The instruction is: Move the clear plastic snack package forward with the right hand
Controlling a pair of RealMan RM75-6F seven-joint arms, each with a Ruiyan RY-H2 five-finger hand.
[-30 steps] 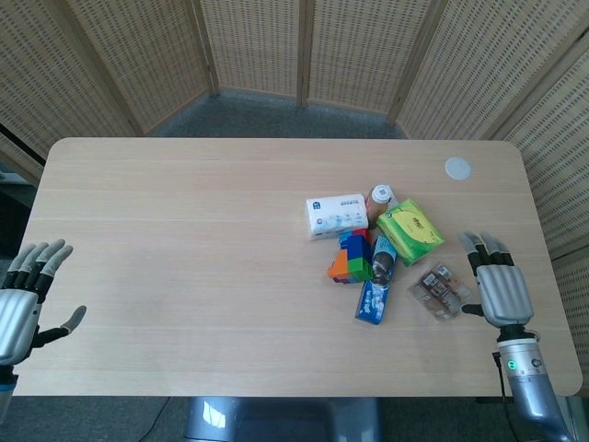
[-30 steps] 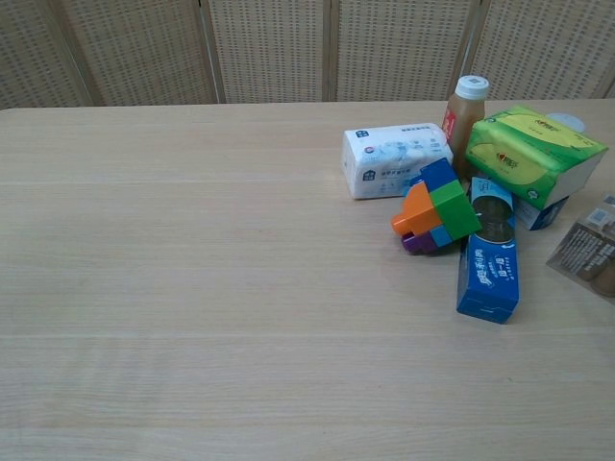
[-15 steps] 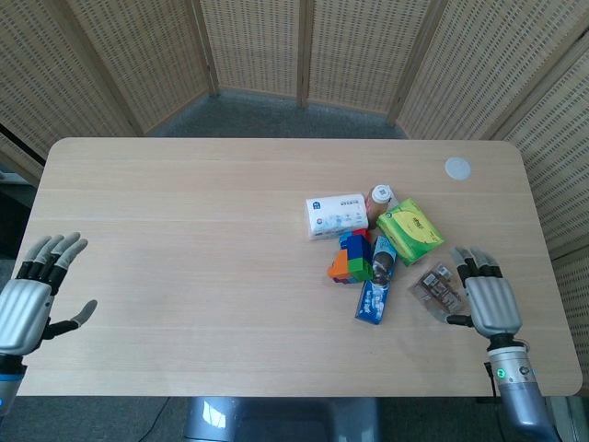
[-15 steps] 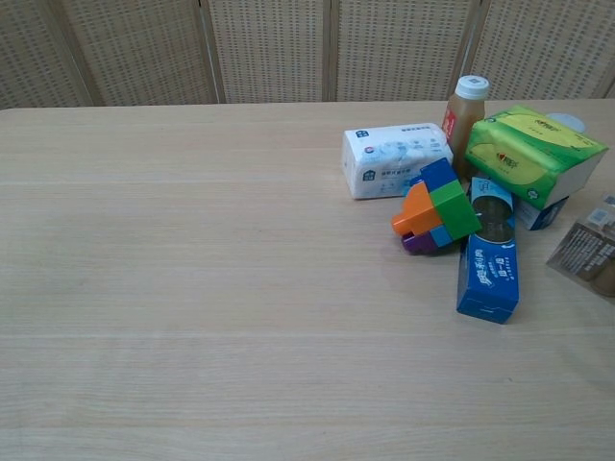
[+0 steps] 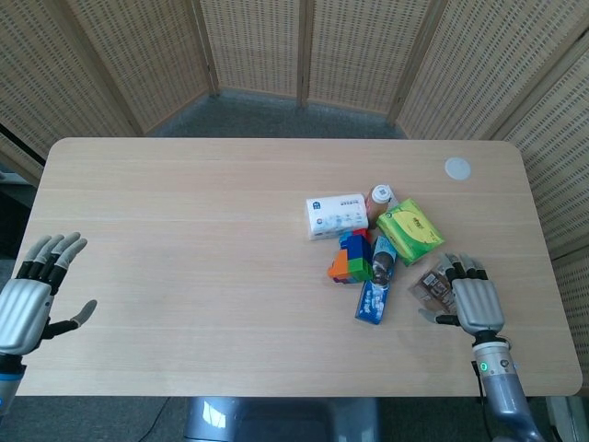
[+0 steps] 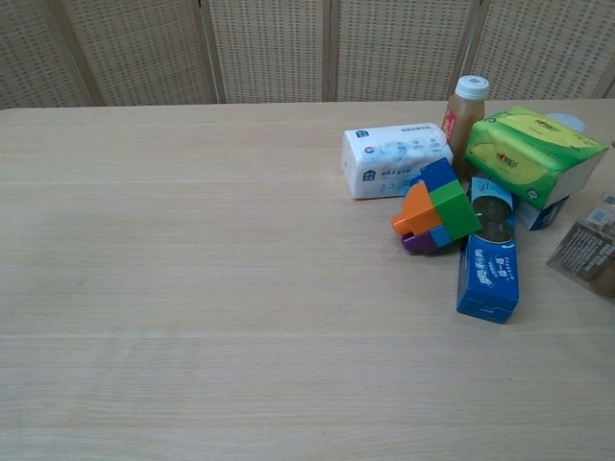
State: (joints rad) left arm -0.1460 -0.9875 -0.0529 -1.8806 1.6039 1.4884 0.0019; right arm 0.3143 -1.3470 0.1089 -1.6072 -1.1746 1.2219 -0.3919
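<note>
The clear plastic snack package [image 5: 433,286] with brown contents lies flat on the table at the right, below the green tissue pack; the chest view shows part of the package [image 6: 588,252] at its right edge. My right hand [image 5: 473,301] hovers with fingers spread over the package's right end, partly covering it; contact cannot be judged. My left hand [image 5: 28,297] is open at the table's left front edge, far from everything. Neither hand shows in the chest view.
Left of the package lie a blue box [image 5: 376,282], a stack of coloured blocks [image 5: 351,259], a white tissue pack [image 5: 336,215], a capped bottle [image 5: 380,197] and a green tissue pack [image 5: 409,231]. A white disc [image 5: 457,168] sits at the far right.
My right hand has moved left, from beside the package to over its right end. The left hand shifted slightly up in view. The package has not moved.
</note>
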